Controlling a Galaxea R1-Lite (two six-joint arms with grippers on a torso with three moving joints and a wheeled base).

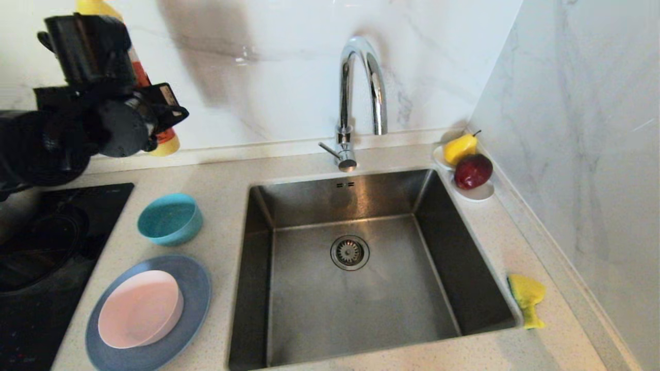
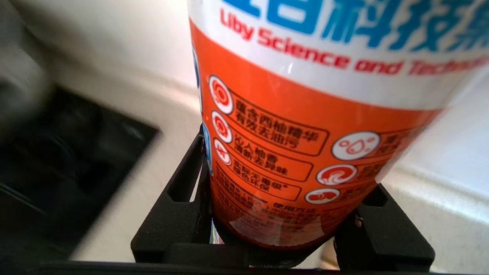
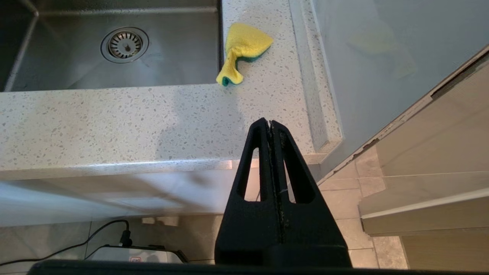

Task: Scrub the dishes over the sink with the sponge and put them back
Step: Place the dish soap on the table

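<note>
An orange-labelled bottle (image 2: 305, 126) is being gripped between the fingers of the left hand (image 2: 282, 229) above the worktop's (image 1: 221, 170) back left. The right hand (image 3: 270, 126) is being kept closed and empty, above the worktop's front edge. The sponge (image 1: 527, 299) is lying right of the sink (image 1: 356, 273); the dishes (image 1: 149, 304) are sitting left of it.

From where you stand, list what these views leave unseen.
- Detergent bottle: in the head view mostly behind the left arm; in the left wrist view cut off by the upper edge, cap unseen.
- Left gripper: fingertips hidden beside the bottle.
- Grey-blue plate: centre covered by the pink bowl.
- Right gripper: absent from the head view.
</note>
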